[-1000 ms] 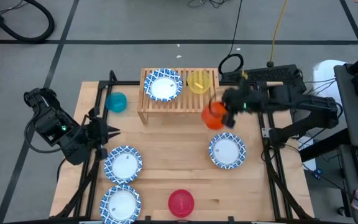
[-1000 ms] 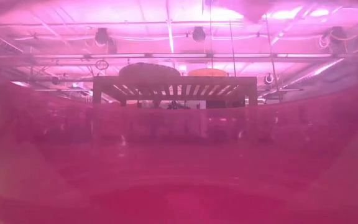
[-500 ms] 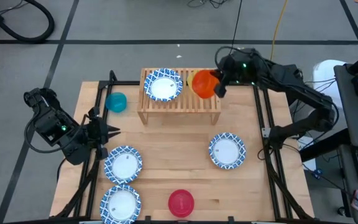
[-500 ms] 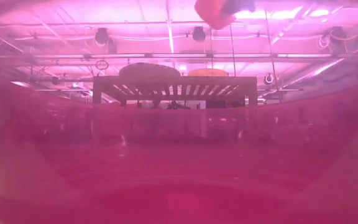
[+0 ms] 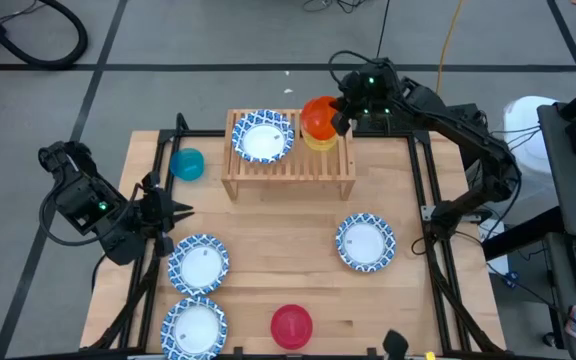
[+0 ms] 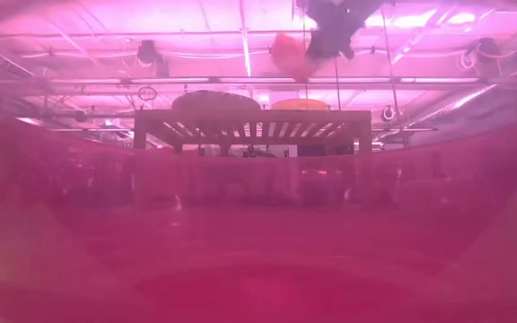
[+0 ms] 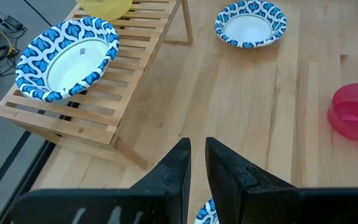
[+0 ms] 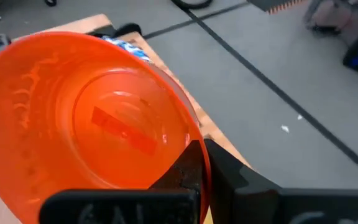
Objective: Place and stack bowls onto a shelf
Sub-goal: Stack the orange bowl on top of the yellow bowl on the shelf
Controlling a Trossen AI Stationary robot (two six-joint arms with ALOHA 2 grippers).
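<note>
The right tool (image 5: 340, 112) is clamped on the rim of the orange bowl (image 5: 319, 114), holding it tilted above the far right end of the shelf (image 5: 288, 160), directly over the yellow bowl (image 5: 320, 140) that sits on the slatted top there. In the right wrist view the orange bowl (image 8: 86, 118) fills most of the picture, with the tool's dark fingers (image 8: 188, 168) pinching its edge. One blue-patterned bowl (image 5: 262, 136) rests on the left half of the shelf. The teal bowl (image 5: 187, 164) stands on the table (image 5: 268, 290) just left of the shelf. A second blue-patterned bowl (image 5: 365, 243) lies on the table to the front right of the shelf, and two more (image 5: 198, 263) (image 5: 194, 326) lie to its front left, one behind the other. The red bowl (image 5: 291, 325) sits well in front of the shelf, near the table's front edge. The left tool (image 5: 173, 212) waits at the table's left side, front left of the shelf, its fingers (image 7: 176, 171) a narrow gap apart and holding nothing.
</note>
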